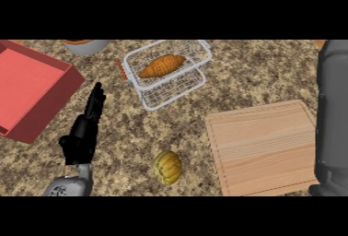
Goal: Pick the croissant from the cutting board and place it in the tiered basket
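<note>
Golden croissant (pixel 162 66) is seated in the tiered basket (pixel 197 53); the straight-fingered left hand (pixel 87 124) should be withdrawn clear of the wire; the right hand is unseen.

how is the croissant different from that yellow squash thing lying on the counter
The croissant lies in the upper tier of the wire tiered basket; the squash lies on the bare stone counter, left of the cutting board. The croissant is orange-brown and long with tapered ends, lying slantwise; the squash is yellow-green, plumper and ribbed. Neither is touched by a hand: the left hand rests open to the squash's left.
</note>
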`<action>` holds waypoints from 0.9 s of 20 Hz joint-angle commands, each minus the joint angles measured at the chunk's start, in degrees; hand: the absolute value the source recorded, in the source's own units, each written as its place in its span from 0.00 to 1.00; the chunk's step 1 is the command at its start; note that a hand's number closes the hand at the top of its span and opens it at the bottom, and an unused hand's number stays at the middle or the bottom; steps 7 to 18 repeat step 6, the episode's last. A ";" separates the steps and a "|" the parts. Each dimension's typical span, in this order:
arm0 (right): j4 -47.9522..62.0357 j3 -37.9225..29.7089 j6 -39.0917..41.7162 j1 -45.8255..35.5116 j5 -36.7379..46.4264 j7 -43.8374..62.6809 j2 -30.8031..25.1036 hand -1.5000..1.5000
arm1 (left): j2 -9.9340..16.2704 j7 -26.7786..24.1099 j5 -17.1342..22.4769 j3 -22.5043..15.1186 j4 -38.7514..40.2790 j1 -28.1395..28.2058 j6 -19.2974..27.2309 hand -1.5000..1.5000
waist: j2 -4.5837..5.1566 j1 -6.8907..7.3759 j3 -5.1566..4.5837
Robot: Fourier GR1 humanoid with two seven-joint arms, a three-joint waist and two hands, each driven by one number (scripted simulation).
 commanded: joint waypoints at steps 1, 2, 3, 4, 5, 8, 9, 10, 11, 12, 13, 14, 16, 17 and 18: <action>-10.31 -6.61 5.43 11.35 -8.46 -3.44 -4.98 0.00 | 0.05 -0.61 -0.23 -0.54 -1.39 1.41 -0.13 0.50 | 0.00 -0.42 0.05; -10.57 -8.73 6.48 13.89 -10.66 -6.28 -6.50 0.00 | 0.08 2.40 -0.64 0.00 -2.61 -0.40 0.77 0.50 | 0.12 -0.19 0.07; -13.78 -10.53 10.31 15.16 -13.70 -4.13 -8.28 0.00 | 0.43 -0.74 0.91 1.43 0.60 -0.76 -0.17 0.50 | 0.06 -0.88 0.01; -15.18 -12.32 11.01 19.06 -15.61 -6.34 -8.58 0.00 | 1.74 0.04 2.22 3.38 0.28 -2.26 -0.91 0.50 | 0.11 -0.94 0.03; -15.63 -14.40 12.43 22.40 -18.54 -7.94 -8.53 0.00 | 0.88 0.45 2.20 1.41 -2.44 1.12 -1.36 0.50 | 0.08 -0.28 0.05; -17.66 -17.70 14.72 23.54 -22.08 -9.00 -10.71 0.00 | -0.38 1.04 -0.31 0.10 -1.34 -0.35 0.79 0.50 | -0.03 -1.18 0.08; -17.66 -17.70 14.72 23.54 -22.08 -9.00 -10.71 0.00 | -0.38 1.04 -0.31 0.10 -1.34 -0.35 0.79 0.50 | -0.03 -1.18 0.08; -17.66 -17.70 14.72 23.54 -22.08 -9.00 -10.71 0.00 | -0.38 1.04 -0.31 0.10 -1.34 -0.35 0.79 0.50 | -0.03 -1.18 0.08; -17.66 -17.70 14.72 23.54 -22.08 -9.00 -10.71 0.00 | -0.38 1.04 -0.31 0.10 -1.34 -0.35 0.79 0.50 | -0.03 -1.18 0.08; -17.66 -17.70 14.72 23.54 -22.08 -9.00 -10.71 0.00 | -0.38 1.04 -0.31 0.10 -1.34 -0.35 0.79 0.50 | -0.03 -1.18 0.08; -17.66 -17.70 14.72 23.54 -22.08 -9.00 -10.71 0.00 | -0.38 1.04 -0.31 0.10 -1.34 -0.35 0.79 0.50 | -0.03 -1.18 0.08; -17.66 -17.70 14.72 23.54 -22.08 -9.00 -10.71 0.00 | -0.38 1.04 -0.31 0.10 -1.34 -0.35 0.79 0.50 | -0.03 -1.18 0.08; -17.66 -17.70 14.72 23.54 -22.08 -9.00 -10.71 0.00 | -0.38 1.04 -0.31 0.10 -1.34 -0.35 0.79 0.50 | -0.03 -1.18 0.08; -17.66 -17.70 14.72 23.54 -22.08 -9.00 -10.71 0.00 | -0.38 1.04 -0.31 0.10 -1.34 -0.35 0.79 0.50 | -0.03 -1.18 0.08; -17.66 -17.70 14.72 23.54 -22.08 -9.00 -10.71 0.00 | -0.38 1.04 -0.31 0.10 -1.34 -0.35 0.79 0.50 | -0.03 -1.18 0.08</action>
